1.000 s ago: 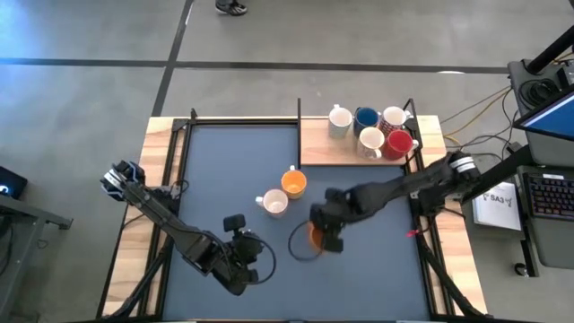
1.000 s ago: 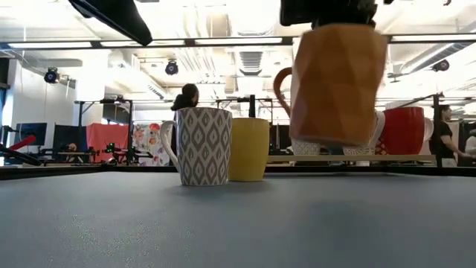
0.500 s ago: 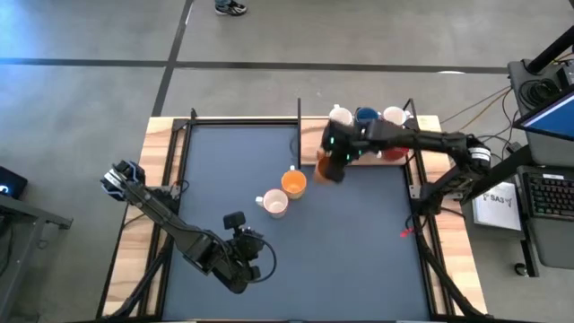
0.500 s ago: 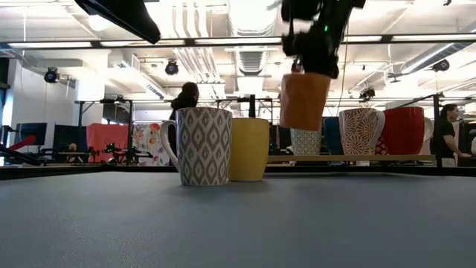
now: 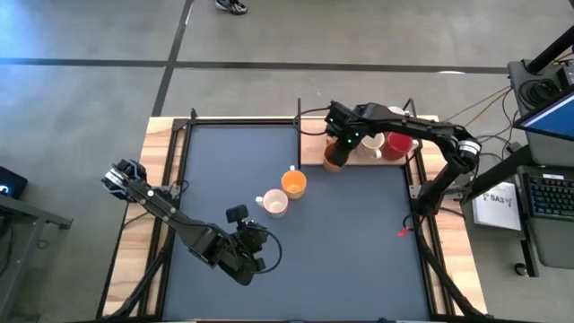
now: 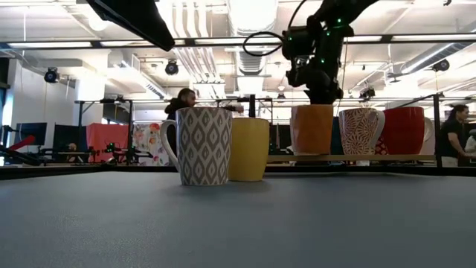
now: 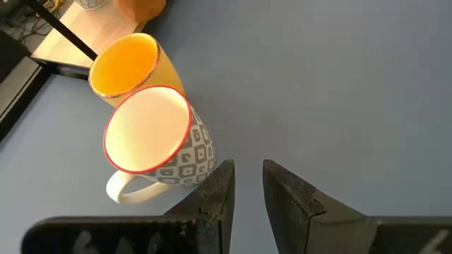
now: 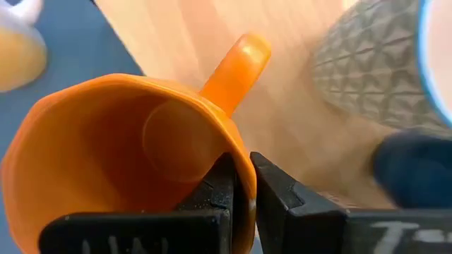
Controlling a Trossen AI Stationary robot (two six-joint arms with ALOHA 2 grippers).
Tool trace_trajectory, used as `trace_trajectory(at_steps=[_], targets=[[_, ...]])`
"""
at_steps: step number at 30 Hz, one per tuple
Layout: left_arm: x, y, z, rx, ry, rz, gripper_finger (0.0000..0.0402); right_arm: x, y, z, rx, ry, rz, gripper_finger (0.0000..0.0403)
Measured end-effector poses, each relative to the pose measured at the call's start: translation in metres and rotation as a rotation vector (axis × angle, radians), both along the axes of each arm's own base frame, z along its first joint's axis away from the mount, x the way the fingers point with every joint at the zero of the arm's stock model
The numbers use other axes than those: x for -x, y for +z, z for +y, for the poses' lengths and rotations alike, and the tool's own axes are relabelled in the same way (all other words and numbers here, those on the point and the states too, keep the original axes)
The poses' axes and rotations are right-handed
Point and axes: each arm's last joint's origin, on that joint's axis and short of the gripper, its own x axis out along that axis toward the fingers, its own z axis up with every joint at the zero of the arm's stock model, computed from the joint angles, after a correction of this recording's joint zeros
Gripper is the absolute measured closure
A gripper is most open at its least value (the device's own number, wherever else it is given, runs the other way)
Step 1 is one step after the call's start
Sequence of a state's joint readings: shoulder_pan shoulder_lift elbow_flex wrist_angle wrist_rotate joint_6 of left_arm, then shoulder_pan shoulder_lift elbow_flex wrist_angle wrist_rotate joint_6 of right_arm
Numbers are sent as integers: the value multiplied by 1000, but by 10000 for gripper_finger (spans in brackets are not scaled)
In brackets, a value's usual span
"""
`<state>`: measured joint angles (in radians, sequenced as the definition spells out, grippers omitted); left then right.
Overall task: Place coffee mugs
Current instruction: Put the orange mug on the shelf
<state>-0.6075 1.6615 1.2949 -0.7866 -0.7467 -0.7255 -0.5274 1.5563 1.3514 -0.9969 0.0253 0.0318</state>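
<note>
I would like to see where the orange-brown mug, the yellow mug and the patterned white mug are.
orange-brown mug [image 6: 312, 129]: low view, its side wall.
yellow mug [image 6: 250, 149]: low view, its side wall.
patterned white mug [image 7: 147, 128]: left wrist view, its white inside.

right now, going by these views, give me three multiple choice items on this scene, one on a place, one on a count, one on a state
1. Where is the orange-brown mug?
A. at the wooden board's front left corner
B. mid-mat beside the yellow mug
C. near the left gripper

2. How many mugs stand on the blue mat?
A. none
B. two
C. four

3. What is the right gripper doing?
A. hanging open above the mat
B. clamped on the orange-brown mug's rim
C. gripping the red mug

Key: 1 A, the high view puts it on the board's corner. 2 B, only the yellow mug and the patterned white mug stand there. 3 B, the right wrist view shows one finger inside and one outside the wall.
</note>
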Motion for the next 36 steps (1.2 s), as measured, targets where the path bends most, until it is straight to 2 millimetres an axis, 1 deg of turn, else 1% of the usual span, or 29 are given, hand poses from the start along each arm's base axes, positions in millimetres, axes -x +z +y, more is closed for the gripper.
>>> trace_trajectory(at_steps=[5, 9, 19, 22, 28, 36], targets=[[-1, 0, 2, -14, 1, 2, 344, 5, -1, -9, 9, -11, 18, 380], [-2, 0, 3, -23, -4, 7, 344, 12, -1, -16, 8, -77, 30, 378], [-3, 1, 5, -27, -5, 9, 344, 20, -1, -28, -13, -225, 11, 376], [-3, 1, 5, -27, -5, 9, 344, 21, -1, -29, -18, -248, 13, 375], [-3, 1, 5, -27, -5, 9, 344, 26, -1, -24, -47, -233, 65, 372], [-3, 1, 5, -27, -5, 10, 344, 30, 7, -22, -25, -210, 46, 341]])
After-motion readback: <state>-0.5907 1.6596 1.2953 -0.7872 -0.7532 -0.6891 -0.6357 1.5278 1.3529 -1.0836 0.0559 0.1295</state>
